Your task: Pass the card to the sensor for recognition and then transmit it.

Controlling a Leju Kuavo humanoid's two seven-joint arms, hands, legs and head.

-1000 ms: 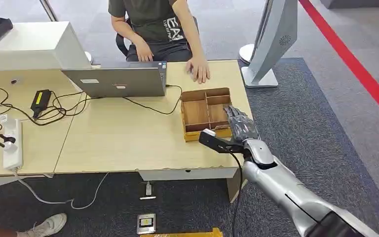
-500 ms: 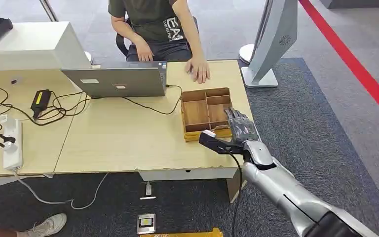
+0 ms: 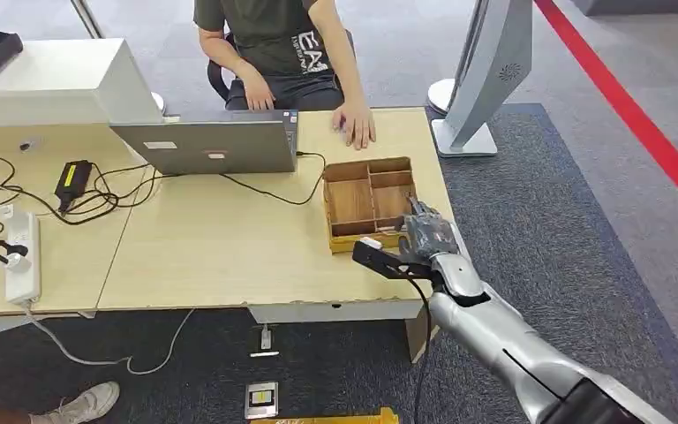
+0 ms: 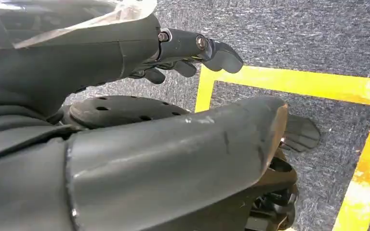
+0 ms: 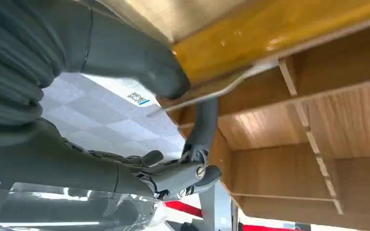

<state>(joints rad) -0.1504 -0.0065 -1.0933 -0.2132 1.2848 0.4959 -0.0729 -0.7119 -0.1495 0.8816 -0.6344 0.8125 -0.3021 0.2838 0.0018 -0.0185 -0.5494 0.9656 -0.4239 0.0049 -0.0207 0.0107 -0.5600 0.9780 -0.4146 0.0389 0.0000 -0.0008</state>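
My right hand [image 3: 424, 237] reaches over the near right corner of the wooden divided tray [image 3: 353, 199] on the desk. In the right wrist view the thumb [image 5: 144, 67] and a dark finger [image 5: 203, 126] pinch a thin pale card [image 5: 221, 86] by its edge, just inside the tray's yellow rim [image 5: 279, 29]. The card shows next to the hand in the head view. My left hand [image 4: 192, 48] hangs over grey carpet with yellow tape, fingers loosely apart and holding nothing.
A person sits behind the desk with one hand [image 3: 356, 124] flat on the tabletop beyond the tray. A laptop [image 3: 207, 146], cables, a power strip [image 3: 19, 256] and a white box [image 3: 53, 79] lie to the left. A white stand [image 3: 485, 79] rises off the desk's right end.
My right hand's fingers have curled in from flat and the hand has shifted slightly toward the tray's near compartment. The person and the desk items have not moved.
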